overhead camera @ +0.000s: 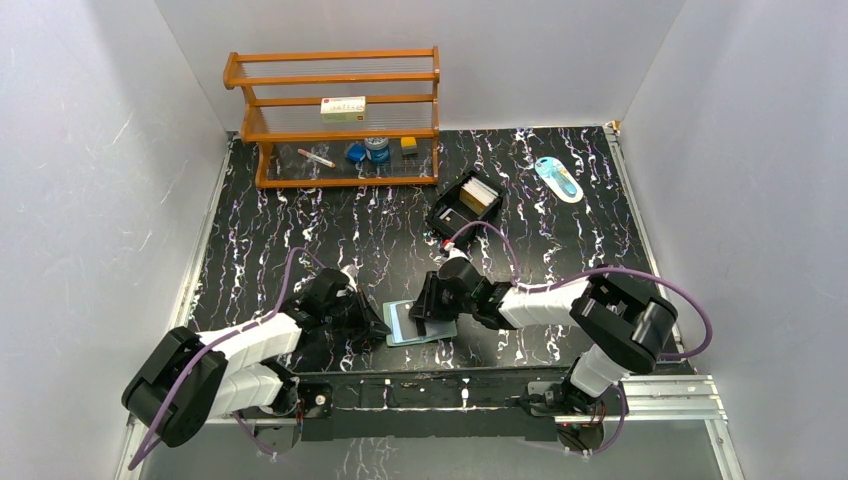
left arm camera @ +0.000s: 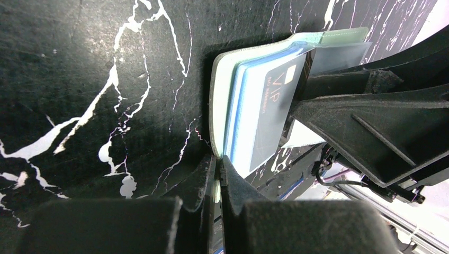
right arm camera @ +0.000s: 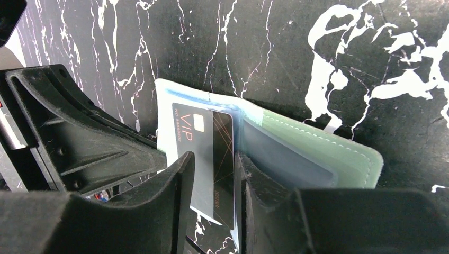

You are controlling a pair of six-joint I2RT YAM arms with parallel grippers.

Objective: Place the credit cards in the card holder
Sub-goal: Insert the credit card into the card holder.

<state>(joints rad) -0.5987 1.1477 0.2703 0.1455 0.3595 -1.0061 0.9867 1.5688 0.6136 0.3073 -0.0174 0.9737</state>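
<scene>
The teal-green card holder (overhead camera: 440, 331) lies open on the black marbled table near the front edge. My left gripper (overhead camera: 382, 326) is shut on its left edge, the thin flap pinched between the fingers (left arm camera: 217, 161). A dark card marked VIP (right arm camera: 209, 140) sits partly inside a pale blue inner pocket, its lower end sticking out; it also shows in the left wrist view (left arm camera: 272, 111). My right gripper (right arm camera: 213, 159) is open, its fingers straddling that card from above the holder (right arm camera: 328, 153). More cards stand in the black box (overhead camera: 466, 203).
A wooden shelf (overhead camera: 340, 115) with small items stands at the back left. A blue-white oval object (overhead camera: 558, 178) lies at the back right. The metal rail (overhead camera: 640, 395) runs along the table's near edge, close in front of the holder.
</scene>
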